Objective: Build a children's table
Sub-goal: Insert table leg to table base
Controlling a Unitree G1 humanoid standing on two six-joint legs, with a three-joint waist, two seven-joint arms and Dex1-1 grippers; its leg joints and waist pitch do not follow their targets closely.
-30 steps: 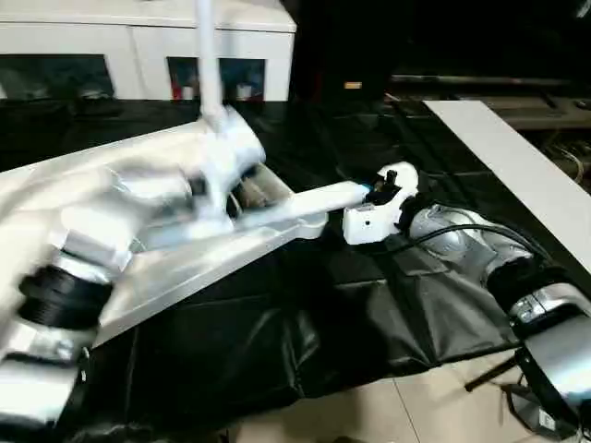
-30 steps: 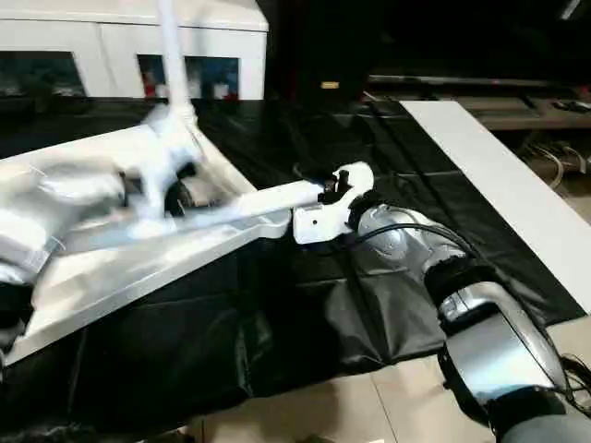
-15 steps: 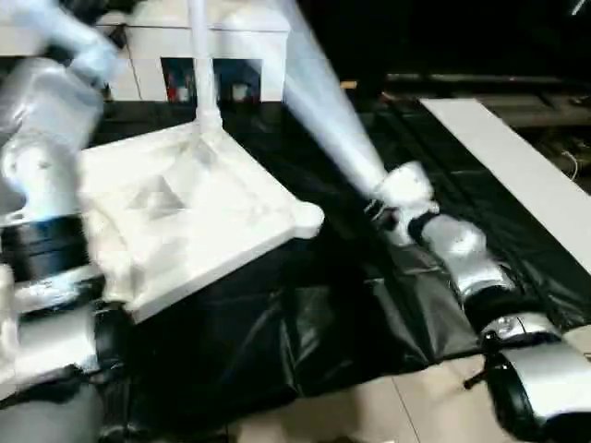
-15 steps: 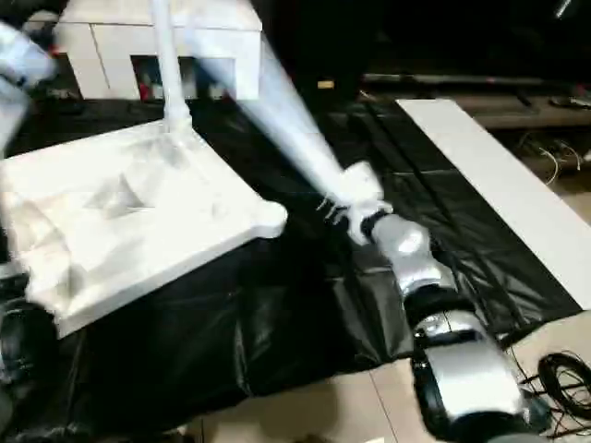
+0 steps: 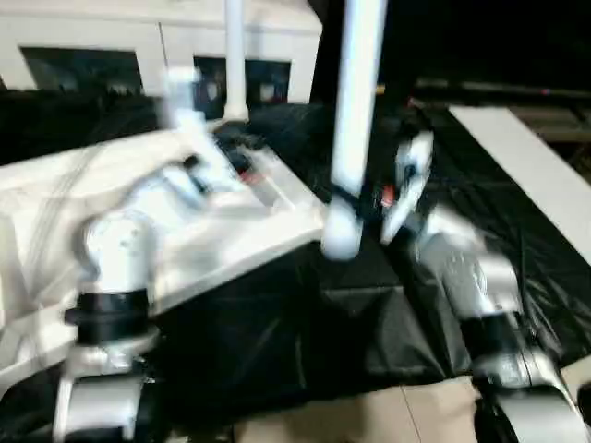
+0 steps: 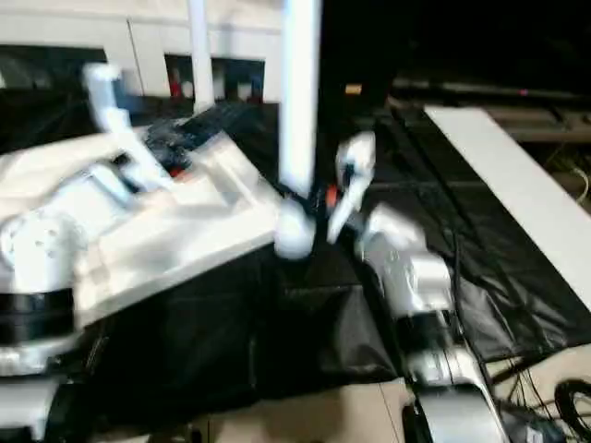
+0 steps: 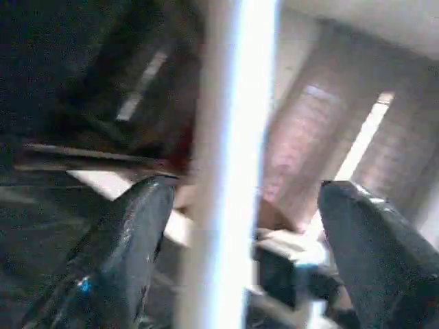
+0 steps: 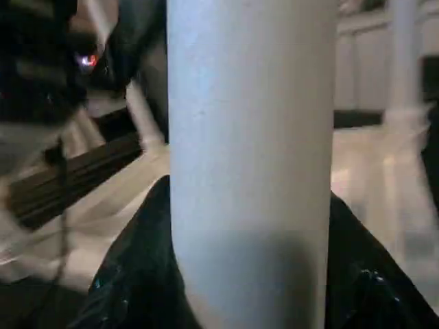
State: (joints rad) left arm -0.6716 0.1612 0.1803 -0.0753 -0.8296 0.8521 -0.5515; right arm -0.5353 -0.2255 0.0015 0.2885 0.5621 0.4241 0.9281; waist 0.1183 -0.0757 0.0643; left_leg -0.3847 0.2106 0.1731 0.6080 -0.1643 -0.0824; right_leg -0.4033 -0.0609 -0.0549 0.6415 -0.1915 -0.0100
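Observation:
The white tabletop (image 5: 55,198) lies underside up on the black cloth at the left. One white leg (image 5: 235,55) stands upright in its far corner. My right gripper (image 5: 374,198) is shut on a second white leg (image 5: 355,111), holding it upright with its rounded lower end (image 5: 340,238) just off the tabletop's near right corner. In the right wrist view this leg (image 8: 250,137) sits between the black fingers (image 8: 130,274). My left gripper (image 5: 231,161) hovers over the tabletop with its fingers (image 7: 130,233) wide open; the leg (image 7: 226,164) shows between them, untouched.
A white cabinet (image 5: 111,41) with dark glass doors stands behind the table. A long white board (image 5: 526,166) lies on the cloth at the far right. The black cloth (image 5: 277,332) ends at pale floor tiles (image 5: 369,420) in front.
My right gripper has swung its leg from a slant to upright, next to the tabletop's corner. The left arm came back over the tabletop and its fingers opened wider. The camera also shifted.

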